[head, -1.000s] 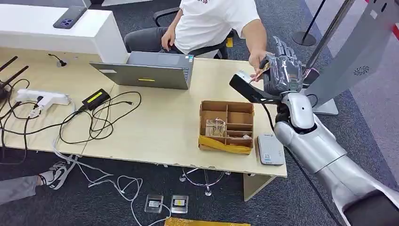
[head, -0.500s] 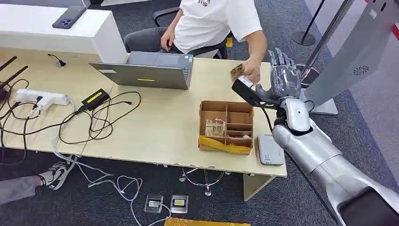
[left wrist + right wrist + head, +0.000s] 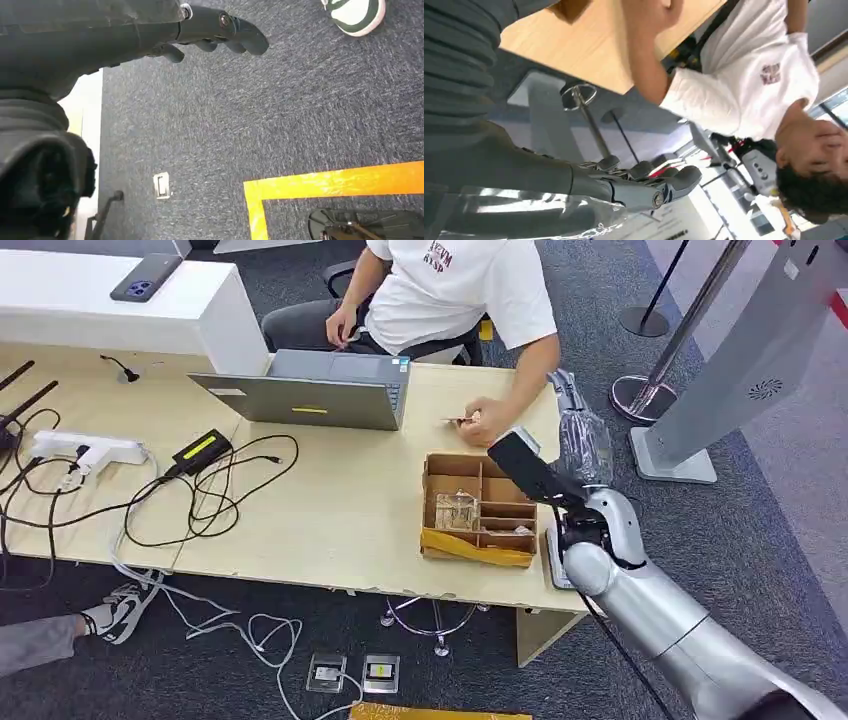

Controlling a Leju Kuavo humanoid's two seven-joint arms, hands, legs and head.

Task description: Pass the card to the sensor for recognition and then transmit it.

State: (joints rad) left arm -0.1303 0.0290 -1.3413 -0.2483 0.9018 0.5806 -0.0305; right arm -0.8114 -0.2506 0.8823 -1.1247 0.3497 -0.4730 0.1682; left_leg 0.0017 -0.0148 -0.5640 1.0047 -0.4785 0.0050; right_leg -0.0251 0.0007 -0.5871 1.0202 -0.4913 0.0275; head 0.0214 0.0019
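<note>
The card [image 3: 461, 420] is pinched in the seated person's hand [image 3: 489, 424] over the table [image 3: 330, 500], while the right hand [image 3: 578, 435], fingers extended and empty, risks clipping the cardboard organizer [image 3: 483, 508] if it drops.

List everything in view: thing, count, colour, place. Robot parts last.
table: 1, light wood, centre
card: 1, edge-on, in the person's hand above the table
box: 1, brown cardboard with compartments, yellow tape on near wall, table's right part
sensor: 1, grey, right of the box, partly behind the right arm
laptop: 1, grey, table's far side
power brick: 1, black with yellow label, left of centre
cables: several, black, table's left part
phone: 1, dark, on white counter, far left
stanchion: 1, silver, floor at right
right hand: 1, grey, empty, raised beside the table's right end
left hand: 1, dark, empty, over blue carpet
</note>
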